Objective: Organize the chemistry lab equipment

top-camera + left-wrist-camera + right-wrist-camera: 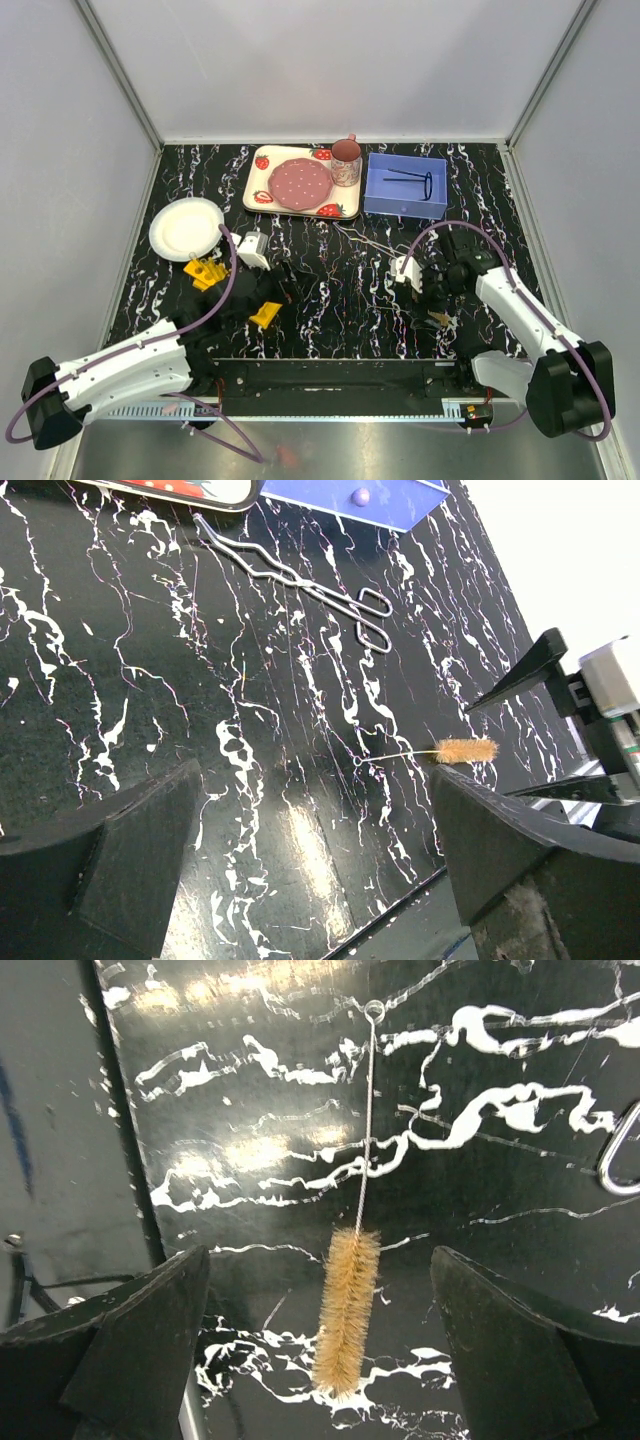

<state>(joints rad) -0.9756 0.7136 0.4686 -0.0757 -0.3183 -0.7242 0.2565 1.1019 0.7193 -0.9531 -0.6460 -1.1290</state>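
The tan-bristled tube brush (347, 1310) lies flat on the black marbled table (480, 1050), its wire handle pointing away. My right gripper (320, 1350) hovers over it, open, with one finger on each side of the bristles and not touching them. From above, the brush (440, 320) sits near the front edge under the right gripper (433, 305). The thin wire tongs (300, 580) lie on the table further back. My left gripper (315, 850) is open with nothing in it. A yellow rack (205, 270) stands by the white plate, and a second yellow piece (265, 314) lies close to the left gripper (292, 285).
A blue box (405, 185) holding a dark wire item stands at the back right. Beside it is the strawberry-print tray (258, 190) with a pink plate and cup. A round white plate (187, 228) sits at the left. The table's front edge runs just in front of the brush.
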